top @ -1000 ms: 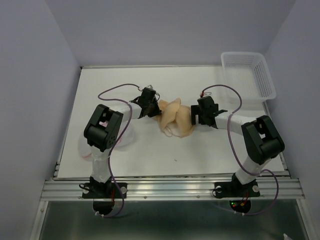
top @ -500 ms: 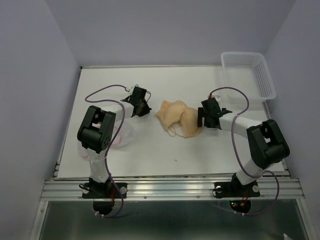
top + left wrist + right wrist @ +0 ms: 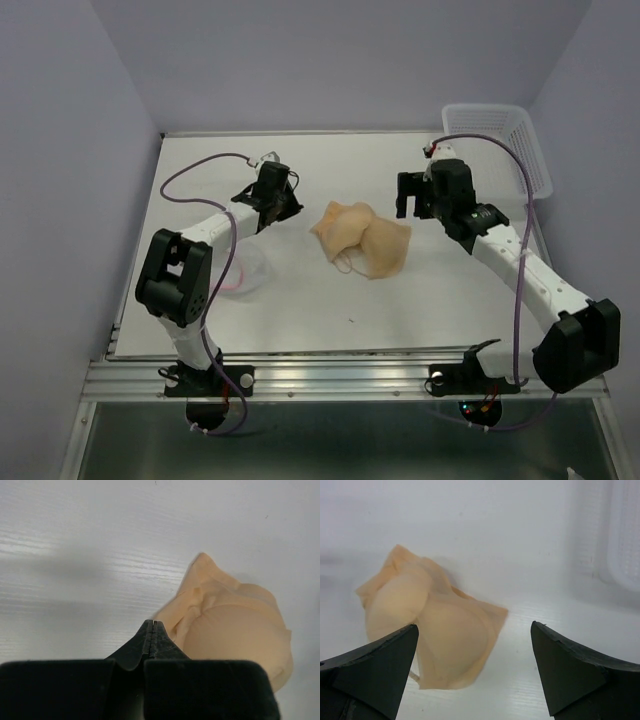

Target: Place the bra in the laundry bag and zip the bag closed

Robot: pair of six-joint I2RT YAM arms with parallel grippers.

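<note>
left hand point(image 3: 286, 207) pulled back, right hand point(image 3: 412, 203) withdrawn from bra point(image 3: 362, 240)

A white counter point(image 3: 300, 300) fills the middle of the enclosure, its surface matte with a faint grain running across it and one small dark speck point(image 3: 350, 320) toward the near side. Pale lavender panels close it in: a back wall point(image 3: 340, 60), a left wall point(image 3: 60, 200) and a right wall point(image 3: 605, 110), all plain. Along the near edge runs a slotted aluminium rail point(image 3: 340, 378). Below it lies a dull grey-green floor point(image 3: 340, 445). The light is soft and even, casting only blurred grey shadows.
</note>
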